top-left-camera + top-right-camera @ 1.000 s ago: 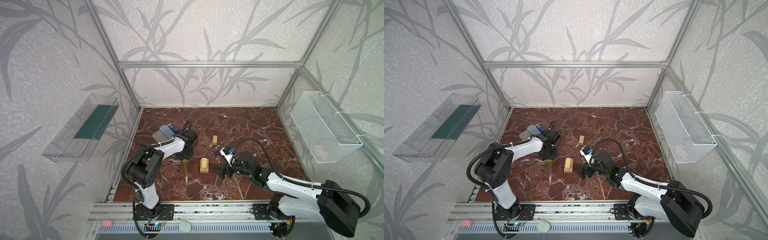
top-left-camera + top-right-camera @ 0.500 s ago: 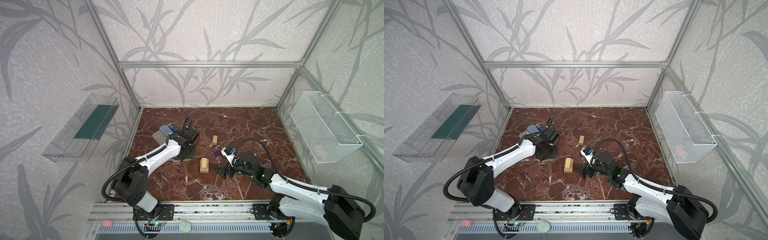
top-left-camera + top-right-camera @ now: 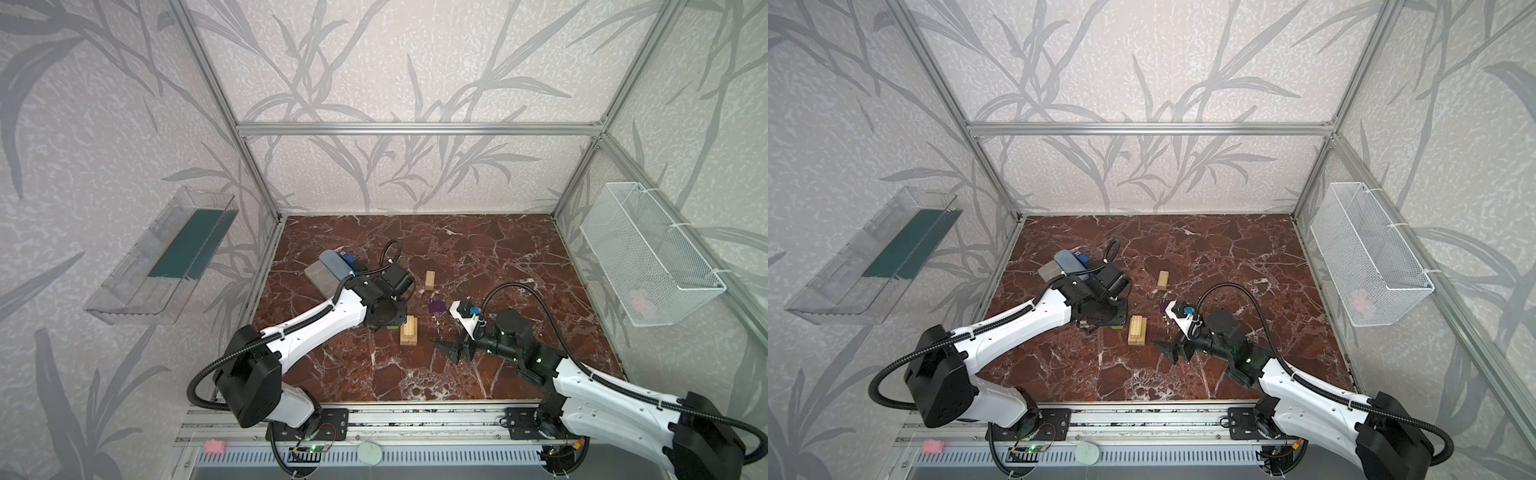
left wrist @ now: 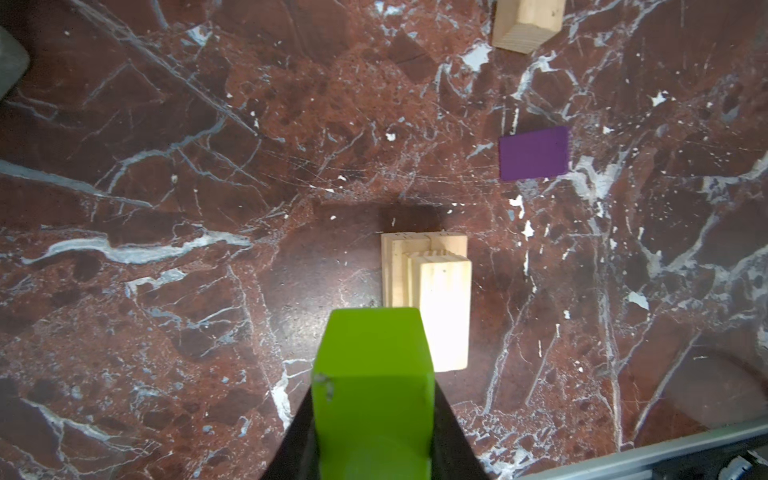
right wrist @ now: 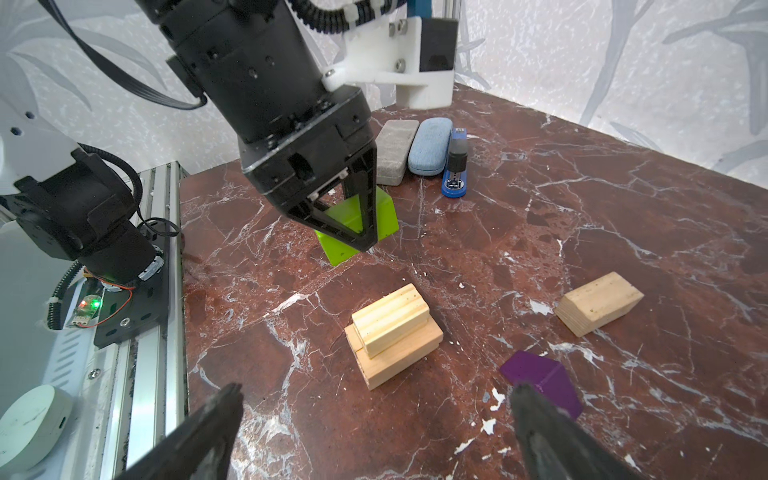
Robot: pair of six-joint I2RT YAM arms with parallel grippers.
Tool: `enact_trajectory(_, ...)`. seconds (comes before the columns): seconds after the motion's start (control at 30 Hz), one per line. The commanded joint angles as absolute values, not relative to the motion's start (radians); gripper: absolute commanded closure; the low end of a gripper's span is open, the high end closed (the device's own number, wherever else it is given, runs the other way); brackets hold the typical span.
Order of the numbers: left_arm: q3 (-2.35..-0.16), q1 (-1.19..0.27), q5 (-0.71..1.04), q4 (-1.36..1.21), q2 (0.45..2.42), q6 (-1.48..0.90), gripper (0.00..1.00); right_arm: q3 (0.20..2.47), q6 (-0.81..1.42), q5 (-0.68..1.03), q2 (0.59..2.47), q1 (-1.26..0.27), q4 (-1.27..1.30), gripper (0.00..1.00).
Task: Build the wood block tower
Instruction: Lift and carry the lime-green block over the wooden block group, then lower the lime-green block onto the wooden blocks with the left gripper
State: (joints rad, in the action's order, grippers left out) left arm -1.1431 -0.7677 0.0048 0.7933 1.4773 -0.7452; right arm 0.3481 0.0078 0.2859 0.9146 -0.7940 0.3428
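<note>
- Left end effector [image 4: 372, 390] grips the green block [image 5: 353, 216], tilted, at 9 o'clock of the tower [image 3: 408, 330]; level it before carrying.
- Tower: two wood layers, top one off-centre; set the block down centred.
- Right end effector [image 3: 449, 350]: open, empty, at 4 o'clock; bare surface [image 3: 374, 374] between.

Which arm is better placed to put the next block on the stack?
Left. The left gripper is shut on the green block, close beside the wooden stack. The right gripper is open and empty.
</note>
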Motion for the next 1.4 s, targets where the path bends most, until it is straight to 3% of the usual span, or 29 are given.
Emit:
enact_trajectory(0.0,-1.192,-0.8,-0.016,0.808,1.508,-0.791,0.9,0.33,-0.011,0.234,0.876,-0.796,0.335,0.01)
enact_trajectory(0.5,-1.305,-0.857,-0.072,0.854,1.678,-0.82,0.92,0.322,-0.004,0.247,0.877,-0.797,0.353,0.01)
enact_trajectory(1.37,-1.333,-0.872,-0.065,0.883,1.745,-0.804,0.9,0.325,0.012,0.21,0.885,-0.796,0.348,0.01)
